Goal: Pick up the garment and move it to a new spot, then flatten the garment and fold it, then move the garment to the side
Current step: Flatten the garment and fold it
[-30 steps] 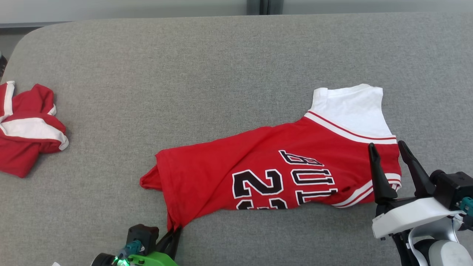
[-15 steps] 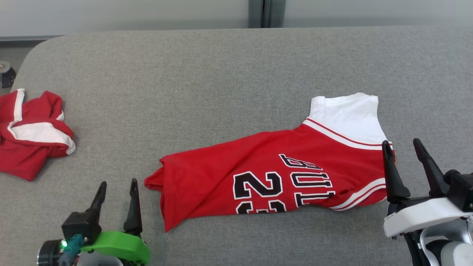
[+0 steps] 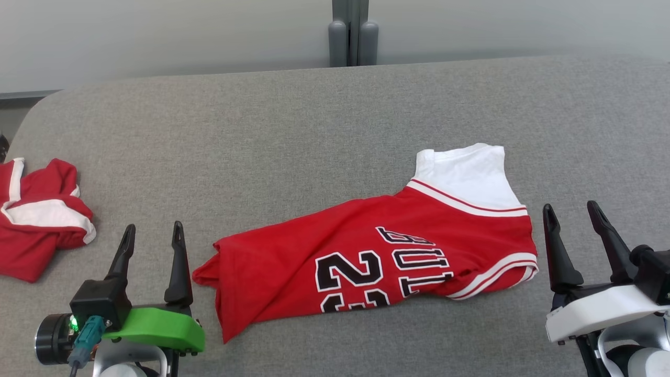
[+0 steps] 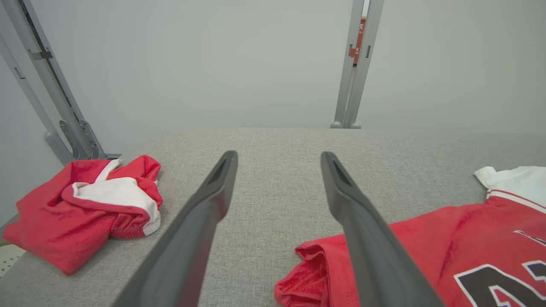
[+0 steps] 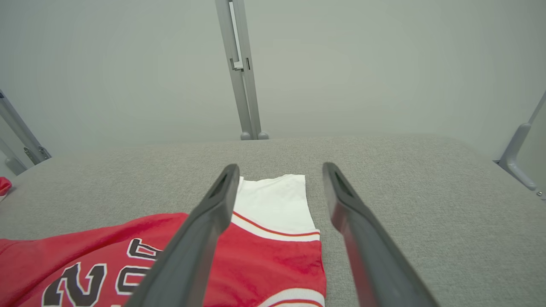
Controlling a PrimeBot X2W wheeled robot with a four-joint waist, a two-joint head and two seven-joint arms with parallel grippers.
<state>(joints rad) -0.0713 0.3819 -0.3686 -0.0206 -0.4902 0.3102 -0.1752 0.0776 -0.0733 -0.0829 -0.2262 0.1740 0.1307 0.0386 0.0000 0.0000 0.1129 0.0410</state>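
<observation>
Here, a red basketball jersey (image 3: 377, 251) lies at centre frame on a grey padded table (image 3: 293, 136).
The left gripper (image 3: 154, 226), lower left, and right gripper (image 3: 570, 205), lower right, flank it with fingers apart, empty; a crumpled red garment (image 3: 36, 220) sits far left.
</observation>
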